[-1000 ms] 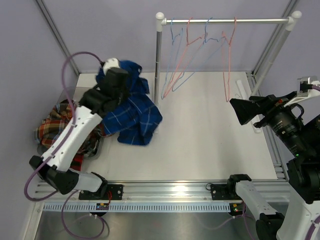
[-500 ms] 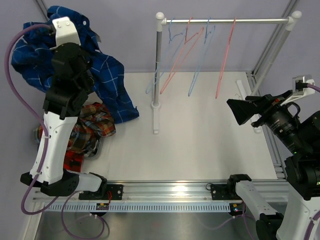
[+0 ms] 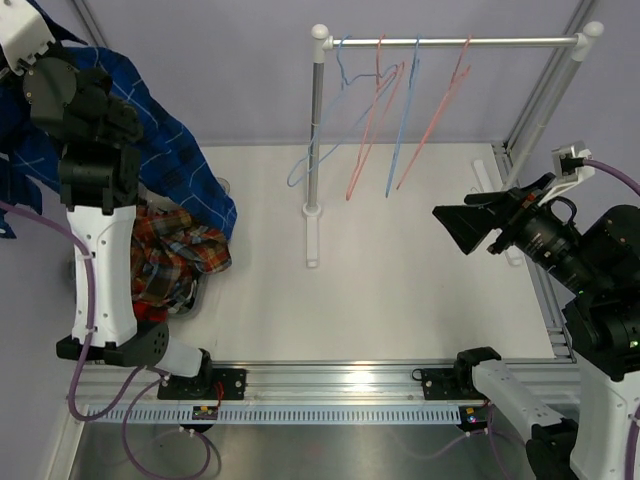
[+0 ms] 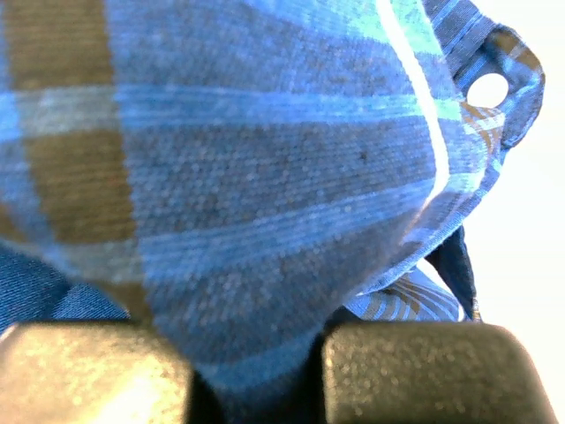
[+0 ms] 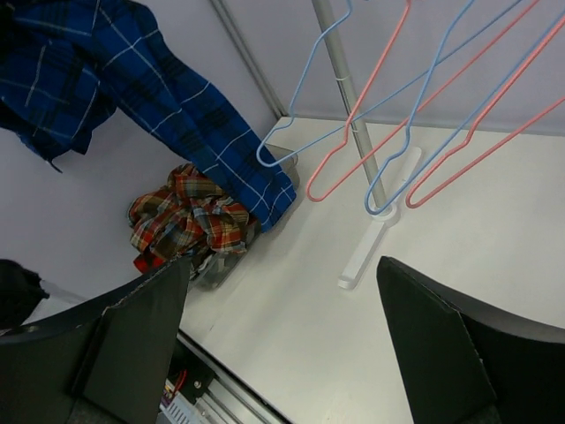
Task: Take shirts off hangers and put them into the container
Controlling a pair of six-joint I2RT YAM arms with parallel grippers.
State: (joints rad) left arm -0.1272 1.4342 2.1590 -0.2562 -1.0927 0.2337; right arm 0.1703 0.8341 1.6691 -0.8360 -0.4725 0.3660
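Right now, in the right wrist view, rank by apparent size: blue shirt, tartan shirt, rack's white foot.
1. blue shirt, largest though cropped at the frame edge.
2. tartan shirt, bunched up.
3. white foot, a thin strip.

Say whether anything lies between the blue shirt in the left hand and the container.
Nothing visible does. The blue shirt hangs from the shut left hand above the container. Only the tartan shirt, heaped in the container, lies below it.

Container [image 5: 214, 268] mostly under tartan shirt [image 3: 175, 255]; top of blue shirt [image 3: 165, 150] beyond overhead view's left edge
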